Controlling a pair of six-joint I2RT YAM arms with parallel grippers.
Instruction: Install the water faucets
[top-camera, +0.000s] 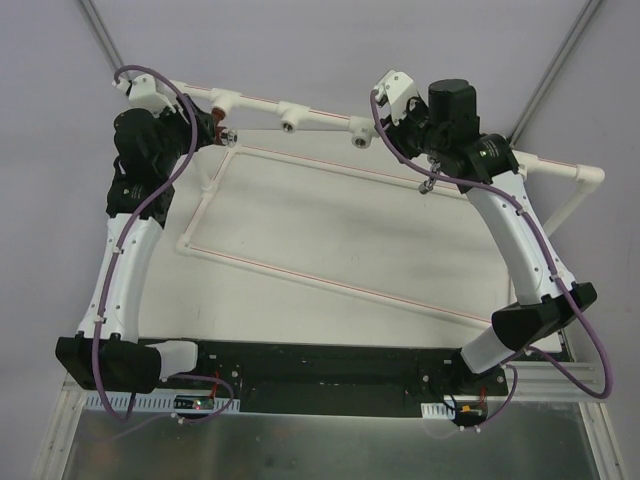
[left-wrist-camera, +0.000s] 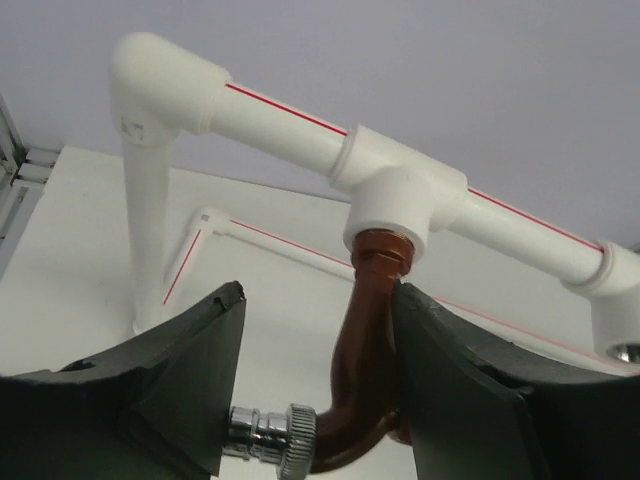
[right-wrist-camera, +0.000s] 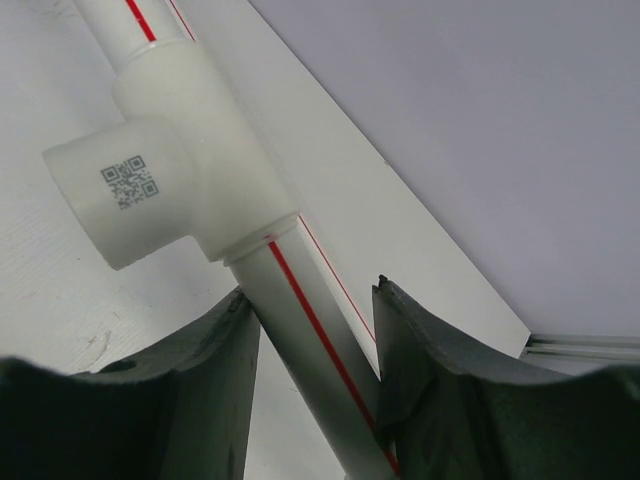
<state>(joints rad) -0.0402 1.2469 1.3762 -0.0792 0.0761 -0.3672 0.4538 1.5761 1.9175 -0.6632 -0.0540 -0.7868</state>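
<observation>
Where the left tool (left-wrist-camera: 320, 290) stands half apart, one finger (left-wrist-camera: 460, 400) touches the brown faucet (left-wrist-camera: 365, 340) between them, open gap opposite, grip uncertain; its top enters the tee (left-wrist-camera: 400, 205) beyond. Right tool (right-wrist-camera: 312, 290) straddles the pipe (right-wrist-camera: 310, 350), grip uncertain, tabletop (right-wrist-camera: 60, 300) behind.

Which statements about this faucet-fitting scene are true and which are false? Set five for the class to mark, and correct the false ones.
1. The reddish-brown faucet sits in the socket of a white tee. True.
2. The right fingers flank that faucet. False: they flank a white pipe.
3. The left fingers stand on either side of the reddish-brown faucet. True.
4. The stripe along the white pipe is blue. False: it is red.
5. A second tee, just beyond the right fingers, bears a QR code. True.
</observation>
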